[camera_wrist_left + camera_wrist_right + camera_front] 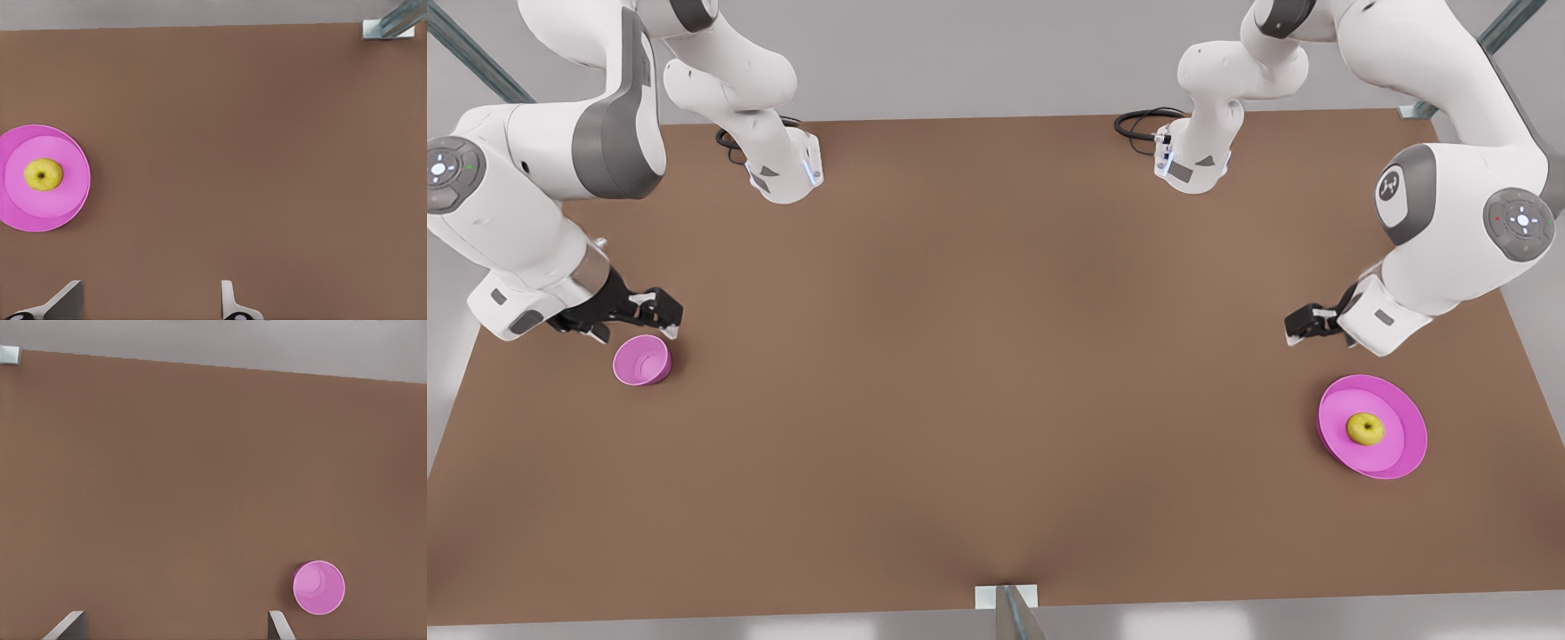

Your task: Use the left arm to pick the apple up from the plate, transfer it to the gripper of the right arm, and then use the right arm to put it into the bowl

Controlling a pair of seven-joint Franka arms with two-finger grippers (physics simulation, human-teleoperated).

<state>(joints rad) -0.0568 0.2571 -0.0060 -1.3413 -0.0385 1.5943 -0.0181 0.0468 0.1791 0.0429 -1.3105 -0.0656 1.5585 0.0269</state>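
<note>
Apple sits mid-plate, untouched. Left gripper hovers nearby, jaws spread, empty. Right gripper waits beside bowl, jaws apart. Risk: round fruit rolling off-centre under a skewed pinch, or slipping at handover above the tabletop.

1. Apple sits on plate, roughly centred, dimple up.
2. Plate rests flat on the brown tabletop.
3. Left gripper fingers spread wide, nothing between them, well apart from plate.
4. Metal bracket at tabletop's far edge.
</note>
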